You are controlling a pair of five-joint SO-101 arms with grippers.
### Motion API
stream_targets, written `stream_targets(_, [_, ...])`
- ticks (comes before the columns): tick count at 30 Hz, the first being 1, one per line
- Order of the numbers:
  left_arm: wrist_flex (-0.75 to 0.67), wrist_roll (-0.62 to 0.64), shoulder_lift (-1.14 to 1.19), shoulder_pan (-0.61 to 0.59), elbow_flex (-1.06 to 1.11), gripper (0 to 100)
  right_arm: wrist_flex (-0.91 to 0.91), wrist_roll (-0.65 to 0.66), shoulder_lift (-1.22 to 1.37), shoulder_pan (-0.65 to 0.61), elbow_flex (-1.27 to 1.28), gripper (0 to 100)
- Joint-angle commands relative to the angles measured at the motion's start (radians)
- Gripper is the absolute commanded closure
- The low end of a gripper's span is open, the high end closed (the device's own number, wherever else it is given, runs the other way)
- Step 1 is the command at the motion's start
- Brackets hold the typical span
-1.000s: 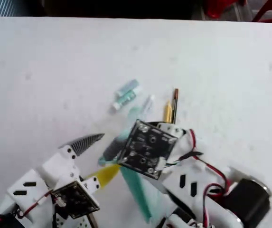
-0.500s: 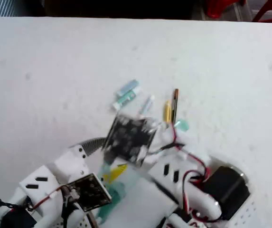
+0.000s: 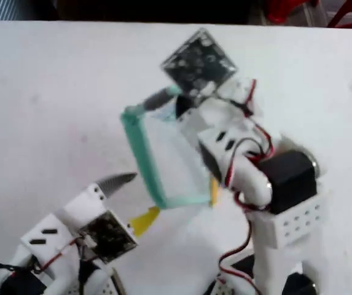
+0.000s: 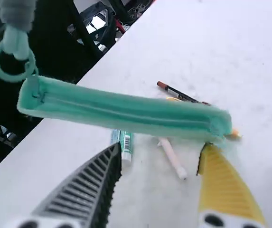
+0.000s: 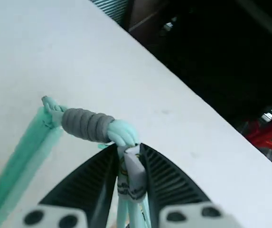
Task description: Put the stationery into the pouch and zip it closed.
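The pouch (image 3: 163, 160) is clear with a teal zip edge (image 4: 121, 111) and hangs tilted above the table. My right gripper (image 3: 179, 104) holds it up at its far end. In the right wrist view that gripper (image 5: 128, 164) is shut on the pouch's teal strap (image 5: 126, 180), beside a grey wound cord (image 5: 86, 124). My left gripper (image 4: 162, 148) is open just below the pouch, its grey and yellow fingers apart, at the near left (image 3: 132, 200). On the table under the pouch lie a brown pencil (image 4: 178, 93), a teal-white tube (image 4: 124, 142) and a white pen (image 4: 171, 156).
The white table (image 3: 53, 80) stretches wide to the left and back. Its far edge meets a dark room with red chair legs (image 3: 341, 12). The right arm's base (image 3: 286, 215) stands at the near right.
My right arm has lifted the pouch off the table and carried it toward the back, so it now hangs instead of lying flat. The left arm shifted slightly near the front.
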Motion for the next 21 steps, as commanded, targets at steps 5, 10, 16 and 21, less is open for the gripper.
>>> stream_targets(5, [-0.144, 0.219, -0.007, -0.237, -0.005, 72, 0.185, -0.009, -0.038, -0.093, -0.278, 98.1])
stream_targets(10, [-0.163, 0.308, -0.047, -0.185, -0.038, 72, 0.18, -0.009, -0.07, -0.099, -0.249, 98.1])
stream_targets(16, [-0.178, 0.33, -0.051, -0.019, -0.071, 73, 0.18, -0.009, -0.028, -0.154, -0.252, 98.1])
stream_targets(21, [-0.187, 0.354, -0.051, -0.119, -0.094, 72, 0.183, 0.032, -0.028, -0.266, -0.252, 98.1])
